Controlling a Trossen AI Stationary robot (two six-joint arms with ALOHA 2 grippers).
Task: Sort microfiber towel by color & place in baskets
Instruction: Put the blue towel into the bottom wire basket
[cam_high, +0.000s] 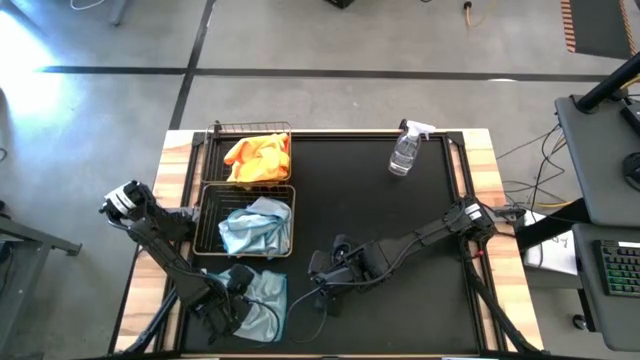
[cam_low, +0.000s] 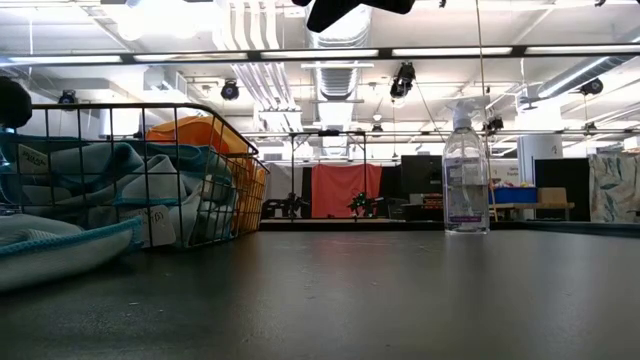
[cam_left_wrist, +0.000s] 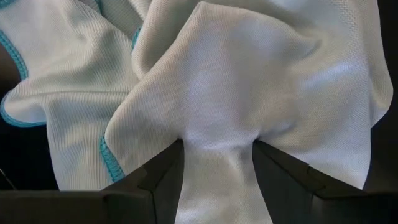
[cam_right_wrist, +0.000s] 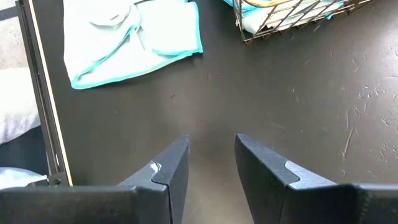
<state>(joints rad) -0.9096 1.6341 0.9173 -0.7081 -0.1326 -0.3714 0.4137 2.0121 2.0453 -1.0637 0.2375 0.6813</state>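
Observation:
One pale blue-grey towel with a teal hem lies on the black mat near the table's near-left corner. My left gripper is down on it and open. The far wire basket holds orange towels. The near wire basket holds blue-grey towels. My right gripper is open over bare mat right of the loose towel, touching nothing. In the low view the blue-grey towel shows at the lower left, in front of the baskets. My left gripper is open on the towel's cloth, its two fingers apart, away from the teal hem. It comes from above, pointing down. Creases show in the cloth. The rest of the towel lies loosely rumpled on the mat.
A clear plastic spray bottle stands upright near the mat's far-right corner. Bare black mat stretches between the baskets and the bottle. Wooden table edges border the mat on the left and right.

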